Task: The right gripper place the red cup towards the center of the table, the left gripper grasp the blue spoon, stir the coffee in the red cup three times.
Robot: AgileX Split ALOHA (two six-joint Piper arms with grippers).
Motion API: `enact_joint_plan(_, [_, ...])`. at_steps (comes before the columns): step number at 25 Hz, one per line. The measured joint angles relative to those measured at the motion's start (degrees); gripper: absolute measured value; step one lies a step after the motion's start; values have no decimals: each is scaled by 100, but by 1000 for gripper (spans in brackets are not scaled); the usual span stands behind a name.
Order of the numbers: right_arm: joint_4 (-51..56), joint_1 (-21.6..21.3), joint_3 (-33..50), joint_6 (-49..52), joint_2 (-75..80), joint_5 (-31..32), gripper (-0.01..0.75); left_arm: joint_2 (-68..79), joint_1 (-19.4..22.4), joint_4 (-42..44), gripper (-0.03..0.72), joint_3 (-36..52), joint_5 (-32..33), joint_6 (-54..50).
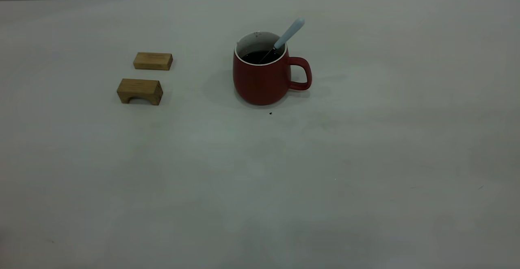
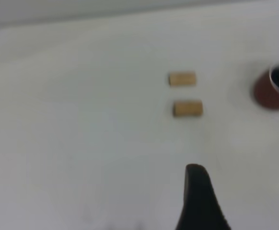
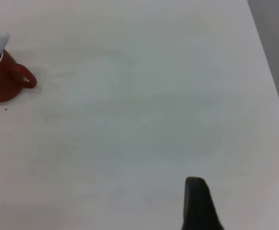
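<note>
coffee fills the red cup, which stands upright near the middle of the table with its handle toward the right arm's side; the blue spoon leans in it, bowl in the liquid, handle over the rim. two tan wooden blocks lie well apart on the left arm's side. each wrist view shows one black fingertip of the left hand and right hand above bare table, far from the cup; whether either is released or clenched, i cannot tell.
</note>
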Motion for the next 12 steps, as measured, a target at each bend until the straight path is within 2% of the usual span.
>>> enact_joint_plan(3, [0, 0, 0, 0, 0, 0, 510, -847, -54, -5, 544, 1151, -184, 0])
enact_joint_plan(7, [0, 0, 0, 0, 0, 0, 510, -1745, -434, 46, 544, 2333, -345, -16])
enact_joint_plan(12, [0, 0, 0, 0, 0, 0, 510, -2778, -586, 187, 544, 3063, -420, -356])
